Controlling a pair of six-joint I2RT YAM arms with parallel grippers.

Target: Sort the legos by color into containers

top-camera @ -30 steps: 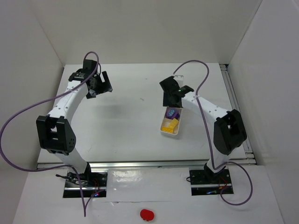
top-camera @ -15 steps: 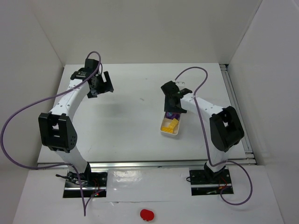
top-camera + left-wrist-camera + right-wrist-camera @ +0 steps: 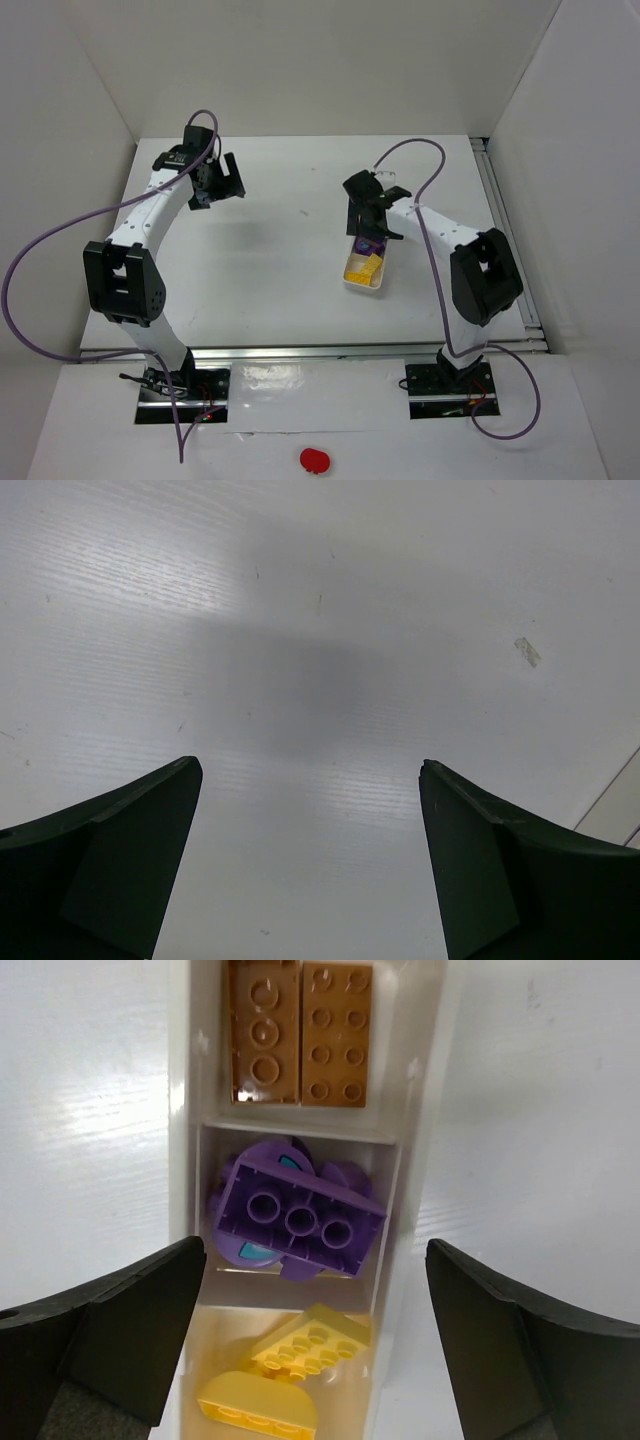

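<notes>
The containers are one white tray [image 3: 362, 288] [image 3: 180, 1080] right of the table's middle. In the right wrist view its far compartment holds two brown legos [image 3: 300, 1035]. The middle one holds a purple lego [image 3: 300, 1222] lying studs down on a rounded purple piece. The near one holds two yellow legos [image 3: 300, 1355]. My right gripper [image 3: 368, 222] [image 3: 315, 1248] hangs open above the tray's far half, a finger on each side, holding nothing. My left gripper [image 3: 225, 180] [image 3: 310, 765] is open over bare table at the far left.
A red blob [image 3: 314, 459] lies off the table, in front of the arm bases. A metal rail [image 3: 500, 220] runs along the table's right edge. White walls enclose the back and both sides.
My right gripper has dropped closer to the tray and opened wide. The purple lego now lies loose in the middle compartment. The left arm has barely moved.
</notes>
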